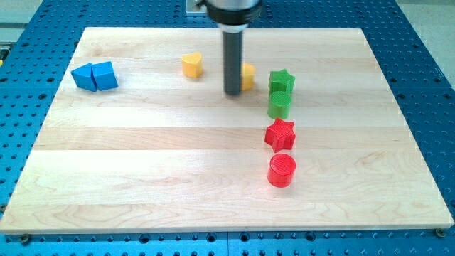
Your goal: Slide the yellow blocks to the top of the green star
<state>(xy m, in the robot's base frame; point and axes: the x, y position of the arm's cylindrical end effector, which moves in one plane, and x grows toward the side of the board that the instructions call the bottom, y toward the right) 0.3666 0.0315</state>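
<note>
A green star (281,80) sits at the view's upper right of the wooden board. A yellow block (247,75), partly hidden behind my rod, lies just left of the star; its shape is unclear. A yellow heart (192,65) lies further left near the top. My tip (234,92) rests on the board touching the left side of the hidden yellow block, between the two yellow blocks.
A green cylinder (279,104) sits directly below the green star, then a red star (280,134) and a red cylinder (281,171) in a column. Two blue blocks (95,76) lie together at the upper left. The board's (142,178) edges meet a blue perforated table.
</note>
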